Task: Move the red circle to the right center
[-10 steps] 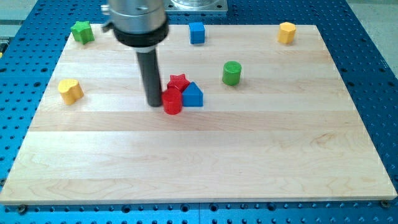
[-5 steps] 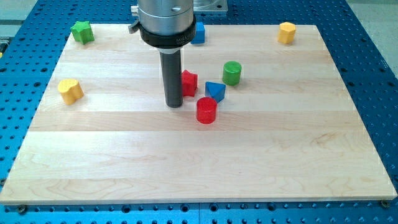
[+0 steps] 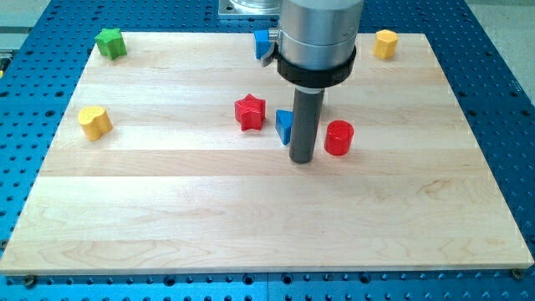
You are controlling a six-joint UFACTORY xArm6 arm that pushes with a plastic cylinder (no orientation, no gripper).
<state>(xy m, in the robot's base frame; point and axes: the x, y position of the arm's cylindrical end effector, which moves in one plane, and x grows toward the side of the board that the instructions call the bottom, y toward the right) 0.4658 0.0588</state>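
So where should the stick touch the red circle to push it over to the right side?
No gripping here, only pushing. Press my tip against the red circle on its curved wall facing the view's left, about mid-width. It is round, so an off-centre push would probably let it roll aside. My tip already sits just left of it, with the blue block behind.

Wooden board [image 3: 167, 209] on blue perforated table [image 3: 510, 125]. Red star [image 3: 249, 111] near centre, blue triangle [image 3: 283, 125] just right. Green block [image 3: 109, 42] top left; yellow blocks left [image 3: 94, 122], top right [image 3: 384, 43]; blue block [image 3: 263, 43] top, partly hidden.
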